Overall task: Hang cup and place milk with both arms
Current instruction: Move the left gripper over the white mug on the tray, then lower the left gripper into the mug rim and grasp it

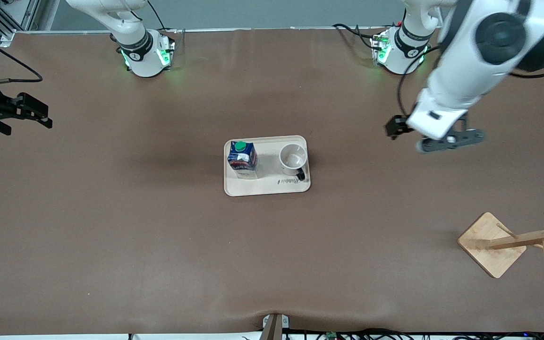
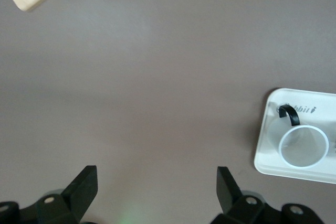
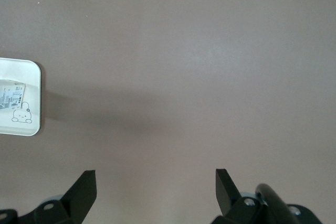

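Two objects share one tray (image 1: 300, 188) in the middle of the surface (image 1: 158, 245): the milk (image 1: 242, 159) stands upright at the end toward the right arm, and the cup (image 1: 293, 158) sits mouth up beside it, toward the left arm, its black handle turned toward the front camera. That split looks deliberate, one item for each arm. The wooden rack (image 1: 508, 242) waits near the front camera at the left arm's end, well apart from the tray, so the cup has a journey ahead. The left gripper (image 2: 156, 191) hangs over bare surface between the tray and its own base, spread wide with nothing in it. The right gripper (image 3: 155, 190) hangs over its own end of the surface, equally wide and unloaded. Nothing is lifted yet; my read is both arms are poised for the approach.
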